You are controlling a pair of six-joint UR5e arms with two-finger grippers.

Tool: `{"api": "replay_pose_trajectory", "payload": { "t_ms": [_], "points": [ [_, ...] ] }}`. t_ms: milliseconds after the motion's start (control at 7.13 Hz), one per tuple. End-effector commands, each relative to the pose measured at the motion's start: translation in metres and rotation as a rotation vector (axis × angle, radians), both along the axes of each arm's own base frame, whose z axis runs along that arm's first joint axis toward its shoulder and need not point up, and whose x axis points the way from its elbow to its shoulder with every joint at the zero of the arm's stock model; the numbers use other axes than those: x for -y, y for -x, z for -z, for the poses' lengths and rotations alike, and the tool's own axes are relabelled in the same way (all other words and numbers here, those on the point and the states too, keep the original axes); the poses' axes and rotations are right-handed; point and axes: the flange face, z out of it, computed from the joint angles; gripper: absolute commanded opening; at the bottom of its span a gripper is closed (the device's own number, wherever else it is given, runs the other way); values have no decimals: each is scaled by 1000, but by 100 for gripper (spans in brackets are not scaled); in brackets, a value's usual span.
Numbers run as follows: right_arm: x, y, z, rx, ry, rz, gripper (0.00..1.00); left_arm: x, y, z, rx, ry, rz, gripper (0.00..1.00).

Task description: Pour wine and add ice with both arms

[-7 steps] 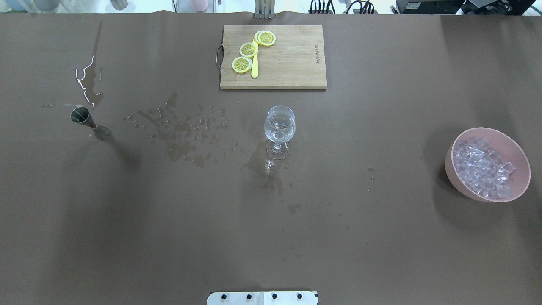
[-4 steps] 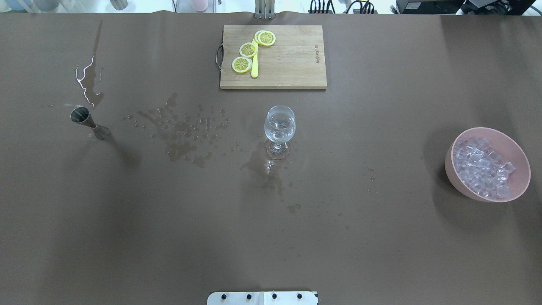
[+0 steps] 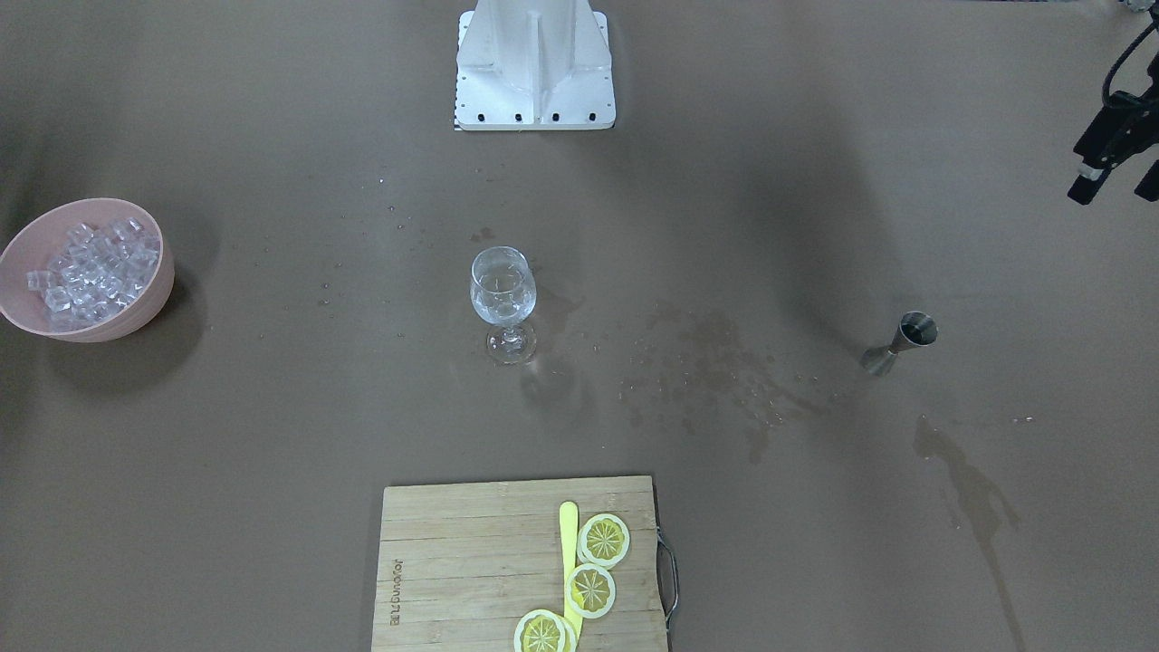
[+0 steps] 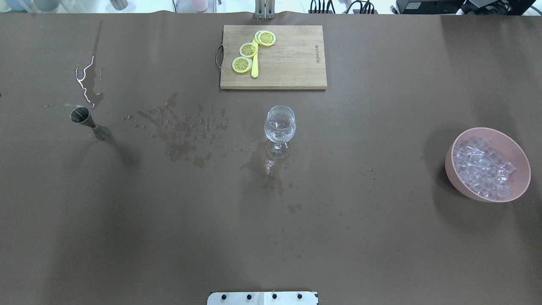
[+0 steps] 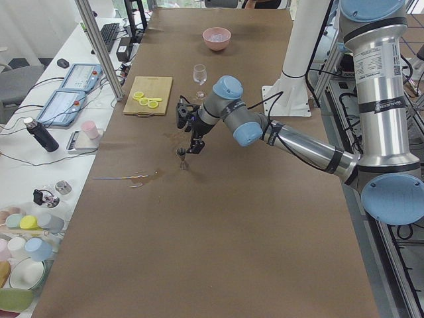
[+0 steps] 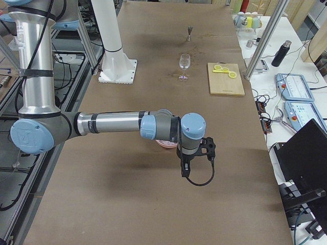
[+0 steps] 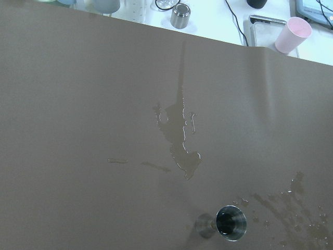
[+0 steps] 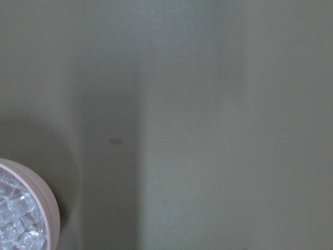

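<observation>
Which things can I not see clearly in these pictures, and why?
Left pincer: front-facing view, cut by the right edge; open or shut unclear.
Right pincer: right side view only, too small; state unclear.
Pink bowl: same view, mostly behind the right arm.
Ice: right wrist view, cut by the corner.

The left arm (image 5: 301,147) and the right arm (image 6: 110,122) are polished silver-grey tubes joined by fat rounded joints with light-blue caps (image 5: 228,86), and black bands and small printed labels (image 5: 379,99) ring the tubes. Each ends in black wrist hardware, and a thin black cable (image 6: 199,184) loops under the right one. Both rise from a white column (image 6: 110,35) on a white base plate (image 3: 534,91), which has a row of dark screws (image 3: 518,117) along its edge.
</observation>
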Motion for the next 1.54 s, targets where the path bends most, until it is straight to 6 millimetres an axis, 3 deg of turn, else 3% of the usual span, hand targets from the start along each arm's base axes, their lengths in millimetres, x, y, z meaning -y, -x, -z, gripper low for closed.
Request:
{"api": "replay_pose_trajectory", "payload": {
  "t_ms": [0,280,561,841,1122,1262,1402],
  "points": [
    [-2,0,-3,0,4,2,100,-27,-60,6,21,16,66,99],
    [-1,1,-1,-1,-4,7,100,-53,-101,6,39,20,139,99],
    [-2,0,-2,2,-2,4,100,-81,-144,-8,92,3,211,99],
    [-2,0,-2,2,-2,4,100,-107,-202,-11,167,-57,274,99],
    [-2,0,-2,3,0,4,100,-90,-263,-23,217,-100,361,98],
    [-1,1,-1,3,-2,6,100,-82,-281,-33,240,-111,374,98],
    [-1,0,-1,3,-2,3,100,-79,-282,-43,268,-130,394,98]
  ]
}}
